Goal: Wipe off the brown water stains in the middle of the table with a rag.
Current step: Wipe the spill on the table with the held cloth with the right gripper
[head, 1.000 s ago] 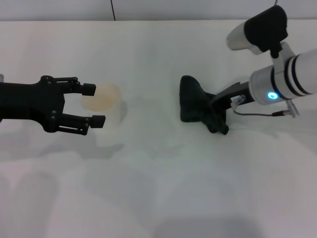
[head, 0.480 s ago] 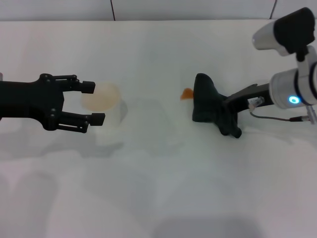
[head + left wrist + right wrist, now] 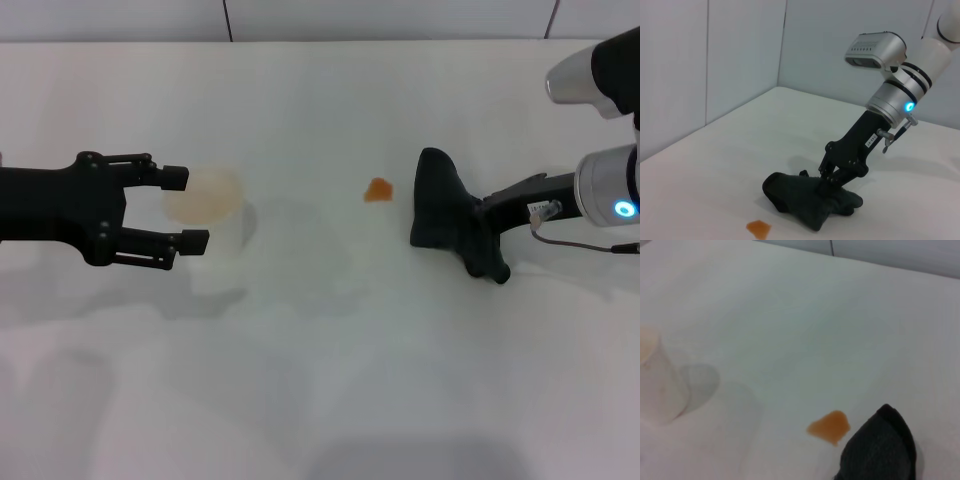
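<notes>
The white table [image 3: 320,400] is mostly bare; the right gripper [image 3: 832,172] is clamped on the dark rag [image 3: 445,215], which rests on the table just beside the stain on the robot's right; the left gripper [image 3: 185,210] hangs with fingers apart at a paper cup [image 3: 205,195]; the orange-brown stain [image 3: 378,189] lies uncovered mid-table, so the wiping looks unfinished.

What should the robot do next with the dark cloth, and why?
Probably slide the rag back toward the robot's left over the brown water stains. The right gripper presses the rag on the table, beside the orange patch, which lies uncovered. The left gripper is open by the paper cup, out of the way.
</notes>
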`<state>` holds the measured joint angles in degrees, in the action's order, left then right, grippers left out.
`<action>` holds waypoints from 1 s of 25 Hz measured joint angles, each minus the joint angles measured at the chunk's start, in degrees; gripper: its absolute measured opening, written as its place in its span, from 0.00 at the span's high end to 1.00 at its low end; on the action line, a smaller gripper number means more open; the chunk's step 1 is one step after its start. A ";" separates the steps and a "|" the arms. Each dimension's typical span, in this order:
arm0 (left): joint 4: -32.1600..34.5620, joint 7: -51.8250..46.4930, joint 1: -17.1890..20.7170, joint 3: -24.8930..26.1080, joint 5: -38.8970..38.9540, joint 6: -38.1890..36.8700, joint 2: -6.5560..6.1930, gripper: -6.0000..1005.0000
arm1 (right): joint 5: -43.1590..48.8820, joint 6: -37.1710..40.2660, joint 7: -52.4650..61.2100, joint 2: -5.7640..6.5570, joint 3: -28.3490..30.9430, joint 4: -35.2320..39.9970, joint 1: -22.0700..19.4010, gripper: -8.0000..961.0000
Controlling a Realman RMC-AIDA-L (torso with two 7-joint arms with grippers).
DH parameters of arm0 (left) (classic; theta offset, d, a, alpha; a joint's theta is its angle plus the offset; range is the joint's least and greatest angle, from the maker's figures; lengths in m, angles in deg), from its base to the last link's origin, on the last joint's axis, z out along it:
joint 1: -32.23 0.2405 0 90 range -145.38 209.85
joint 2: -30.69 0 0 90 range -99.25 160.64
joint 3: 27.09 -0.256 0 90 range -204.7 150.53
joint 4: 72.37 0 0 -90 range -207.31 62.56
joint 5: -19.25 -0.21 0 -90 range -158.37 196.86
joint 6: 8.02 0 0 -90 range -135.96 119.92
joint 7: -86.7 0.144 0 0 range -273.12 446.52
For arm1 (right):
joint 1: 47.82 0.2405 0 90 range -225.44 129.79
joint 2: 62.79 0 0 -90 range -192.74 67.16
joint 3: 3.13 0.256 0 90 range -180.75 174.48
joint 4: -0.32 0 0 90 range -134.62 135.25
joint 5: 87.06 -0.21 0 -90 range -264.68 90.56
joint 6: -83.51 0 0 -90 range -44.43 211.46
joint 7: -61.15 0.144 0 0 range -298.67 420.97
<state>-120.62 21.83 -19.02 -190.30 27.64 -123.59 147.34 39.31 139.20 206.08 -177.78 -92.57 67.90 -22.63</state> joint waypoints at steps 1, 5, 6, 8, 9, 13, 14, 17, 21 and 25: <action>0.00 0.00 0.00 0.00 0.00 0.00 0.00 0.12 | 0.00 0.14 0.00 -0.02 -0.04 0.01 0.03 0.92; 0.00 0.01 -0.02 0.00 0.07 0.00 0.02 0.12 | -0.10 0.51 0.02 -0.24 -1.60 0.04 0.68 0.92; 0.00 0.01 -0.09 0.00 0.11 0.00 0.03 0.12 | -0.26 0.54 0.06 -0.30 -2.13 0.10 0.88 0.92; 0.00 0.01 -0.22 0.00 0.14 0.00 0.03 0.12 | -0.54 1.07 0.33 -0.35 -3.50 0.57 1.64 0.92; 0.00 0.00 -0.30 0.00 0.14 0.00 0.04 0.12 | -0.56 1.76 0.48 -0.41 -4.11 0.90 2.20 0.92; 0.00 0.00 -0.48 0.00 0.14 0.00 0.06 0.12 | -1.79 3.09 0.57 -0.78 -5.84 1.73 3.11 0.92; 0.00 0.00 -0.50 0.00 0.18 0.00 0.07 0.12 | -2.48 3.17 0.57 -0.82 -6.73 1.95 3.29 0.92; 0.00 0.01 -0.54 0.00 0.42 0.00 0.07 0.12 | -3.76 3.40 0.67 -0.83 -9.07 2.40 4.08 0.92; 0.00 0.01 -0.61 0.00 1.10 0.00 0.06 0.12 | -4.51 4.02 1.51 -0.89 -11.72 2.26 5.39 0.92; 0.00 0.01 -0.70 0.00 1.45 0.00 0.08 0.12 | -4.84 4.10 2.14 -0.98 -13.78 1.74 6.17 0.92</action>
<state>-120.62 21.84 -19.71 -190.30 29.09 -123.59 147.42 34.47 143.29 208.22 -178.76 -106.35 69.63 -16.45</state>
